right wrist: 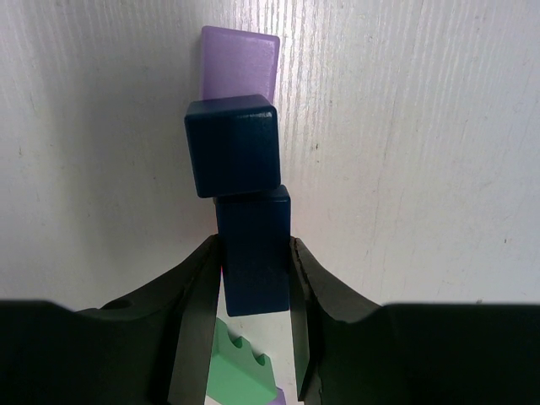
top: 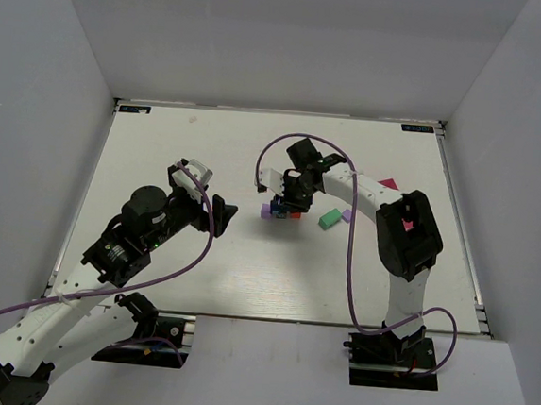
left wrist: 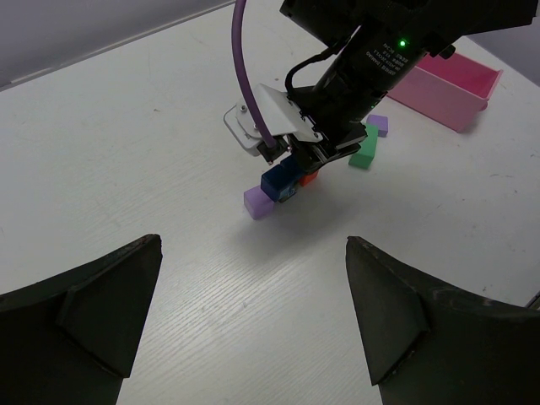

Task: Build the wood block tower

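My right gripper [top: 287,204] is shut on a dark blue brick [right wrist: 253,253], one finger on each long side. Touching the brick's far end is a dark blue cube [right wrist: 234,145], then a light purple cube [right wrist: 240,63]. From the left wrist this row shows as the purple cube [left wrist: 258,203], a blue block [left wrist: 278,180] and a red block [left wrist: 308,177] under the right gripper [left wrist: 310,159]. A green notched block [right wrist: 240,371] lies behind the fingers. No tall stack shows. My left gripper [top: 224,213] is open and empty, left of the blocks.
A green block [top: 329,220] and a small purple block [top: 346,215] lie right of the cluster. The pink tray [left wrist: 447,84] stands beyond them, mostly hidden by the right arm in the top view. The table's side walls are well off.
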Robot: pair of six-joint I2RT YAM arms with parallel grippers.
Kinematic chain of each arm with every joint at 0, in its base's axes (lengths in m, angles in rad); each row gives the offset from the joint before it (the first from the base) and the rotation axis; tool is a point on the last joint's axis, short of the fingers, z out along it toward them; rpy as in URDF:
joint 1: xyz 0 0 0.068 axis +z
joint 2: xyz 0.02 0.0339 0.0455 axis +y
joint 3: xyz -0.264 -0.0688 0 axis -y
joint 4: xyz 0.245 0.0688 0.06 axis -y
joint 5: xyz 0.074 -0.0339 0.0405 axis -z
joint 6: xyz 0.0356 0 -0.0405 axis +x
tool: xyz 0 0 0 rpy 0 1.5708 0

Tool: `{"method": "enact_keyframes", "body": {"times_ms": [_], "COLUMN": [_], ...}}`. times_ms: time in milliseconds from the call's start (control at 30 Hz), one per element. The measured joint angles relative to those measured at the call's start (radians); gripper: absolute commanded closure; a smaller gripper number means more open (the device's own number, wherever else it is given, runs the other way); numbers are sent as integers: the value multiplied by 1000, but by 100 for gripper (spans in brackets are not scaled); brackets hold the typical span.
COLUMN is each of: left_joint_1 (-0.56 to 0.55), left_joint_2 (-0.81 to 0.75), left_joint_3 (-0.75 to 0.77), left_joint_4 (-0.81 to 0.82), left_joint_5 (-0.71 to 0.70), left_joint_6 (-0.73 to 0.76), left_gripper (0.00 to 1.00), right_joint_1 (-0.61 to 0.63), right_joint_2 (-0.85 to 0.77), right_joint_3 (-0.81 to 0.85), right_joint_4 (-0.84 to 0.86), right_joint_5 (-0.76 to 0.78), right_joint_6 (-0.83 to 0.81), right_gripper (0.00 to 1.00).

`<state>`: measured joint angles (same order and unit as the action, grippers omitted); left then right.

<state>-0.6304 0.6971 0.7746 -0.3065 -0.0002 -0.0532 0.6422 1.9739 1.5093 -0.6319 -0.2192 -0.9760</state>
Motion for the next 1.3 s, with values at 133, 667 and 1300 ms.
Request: {"method": "enact_keyframes", "body": {"times_ms": [133, 667, 1300], "left_joint_1": [0, 0, 0], "left_joint_2": [0, 0, 0], "left_joint_3": [0, 0, 0], "left_joint_4": [0, 0, 0], "left_joint_5": [0, 0, 0], "left_joint_6": [0, 0, 1], "left_gripper": [0, 0, 0], "right_joint_1": [2, 5, 7], "right_joint_2": [0, 10, 15], "right_joint_3": [0, 0, 0], "right_joint_4": [0, 0, 0], "right_joint_5": [0, 0, 1], "right_joint_6": [0, -1, -5], "right_gripper": [98, 94, 42]}}
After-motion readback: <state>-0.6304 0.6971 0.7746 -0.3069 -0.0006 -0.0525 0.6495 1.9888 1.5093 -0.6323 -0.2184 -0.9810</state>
